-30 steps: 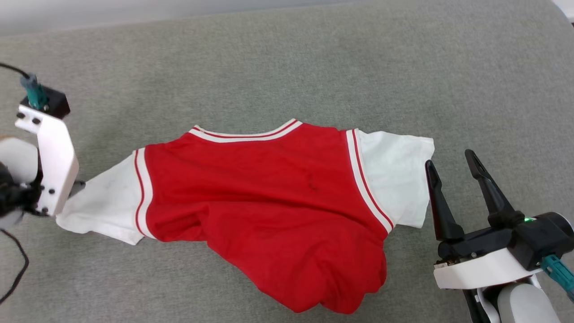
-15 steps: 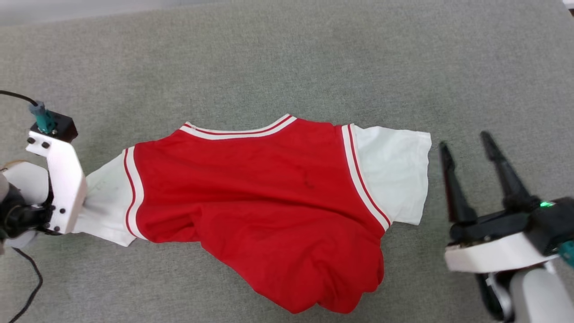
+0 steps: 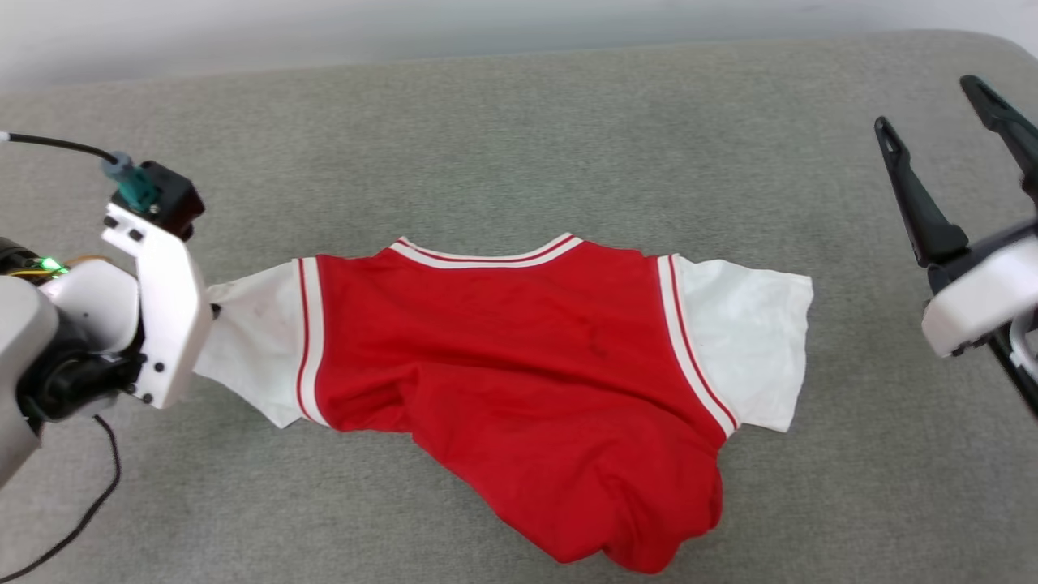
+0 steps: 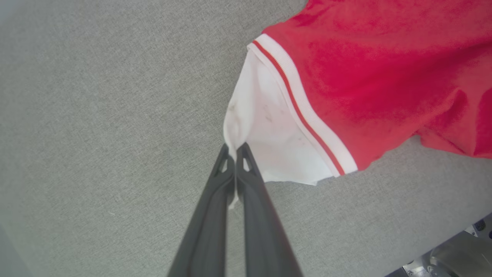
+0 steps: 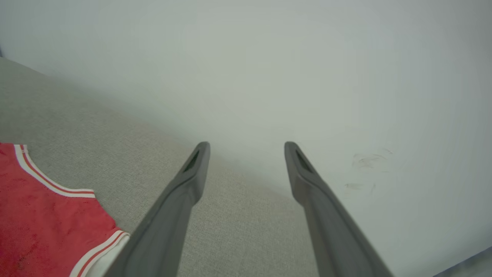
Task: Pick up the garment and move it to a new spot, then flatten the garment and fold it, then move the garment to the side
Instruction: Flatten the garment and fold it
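The big grey pad (image 3: 519,122) carries the garment (image 3: 527,349). It lies across the middle, plain red side up, with the collar toward the far edge. Its bottom part is bunched up near the front edge, so it is not flat yet. The left gripper (image 4: 233,148) is pinched tight on the tip of the white sleeve (image 4: 269,134) on that side, probably to pull the shirt along. The right gripper (image 3: 928,101) has its fingers wide apart and holds nothing, up near the far right corner.
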{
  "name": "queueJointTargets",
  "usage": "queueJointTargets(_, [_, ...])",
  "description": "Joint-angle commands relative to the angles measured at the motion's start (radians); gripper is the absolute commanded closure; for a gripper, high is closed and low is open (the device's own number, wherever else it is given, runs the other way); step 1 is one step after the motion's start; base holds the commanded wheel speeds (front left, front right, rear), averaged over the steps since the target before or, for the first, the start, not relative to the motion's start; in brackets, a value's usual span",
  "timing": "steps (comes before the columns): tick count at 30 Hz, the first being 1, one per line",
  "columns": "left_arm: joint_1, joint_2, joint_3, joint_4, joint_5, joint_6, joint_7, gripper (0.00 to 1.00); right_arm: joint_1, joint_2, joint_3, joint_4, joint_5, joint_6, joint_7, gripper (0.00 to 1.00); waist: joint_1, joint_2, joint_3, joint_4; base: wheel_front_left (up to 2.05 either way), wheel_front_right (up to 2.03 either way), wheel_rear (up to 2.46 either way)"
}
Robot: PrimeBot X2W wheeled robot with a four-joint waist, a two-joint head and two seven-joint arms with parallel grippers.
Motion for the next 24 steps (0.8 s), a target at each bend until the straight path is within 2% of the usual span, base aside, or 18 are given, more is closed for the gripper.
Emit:
queueJointTargets(1, [-0.005, -0.010, -0.005, -0.015, 0.008, 0.006, 0.000, 1.00, -0.039, -0.042, 0.035, 0.006, 0.052, -0.001, 0.092, 0.00, 0.0001, 0.0000, -0.003, 0.016, 0.00, 0.00, 0.00])
queueJointTargets(6, [-0.020, -0.032, -0.009, -0.050, 0.023, 0.013, 0.001, 1.00, -0.159, -0.189, 0.167, 0.054, 0.240, -0.001, 0.431, 0.00, 0.0001, 0.0000, 0.012, 0.040, 0.00, 0.00, 0.00])
queueJointTargets(9, [-0.034, -0.042, -0.011, -0.061, 0.035, 0.010, 0.001, 1.00, -0.220, -0.251, 0.241, 0.085, 0.363, -0.001, 0.613, 0.00, 0.0001, 0.0000, 0.028, 0.055, 0.00, 0.00, 0.00])
queueJointTargets(13, [-0.059, -0.062, -0.009, -0.074, 0.049, 0.005, -0.003, 1.00, -0.284, -0.318, 0.347, 0.116, 0.487, -0.001, 0.779, 0.00, 0.0001, 0.0000, 0.057, 0.075, 0.00, 0.00, 0.00])
queueJointTargets(17, [-0.085, -0.077, -0.003, -0.082, 0.063, 0.001, -0.008, 1.00, -0.321, -0.325, 0.406, 0.179, 0.559, -0.001, 0.871, 0.00, 0.0001, 0.0000, 0.093, 0.098, 0.00, 0.00, 0.00])
queueJointTargets(24, [-0.119, -0.095, 0.003, -0.086, 0.076, -0.008, -0.016, 1.00, -0.332, -0.276, 0.468, 0.293, 0.599, -0.001, 0.942, 0.00, 0.0001, 0.0000, 0.161, 0.126, 0.00, 0.00, 0.00])
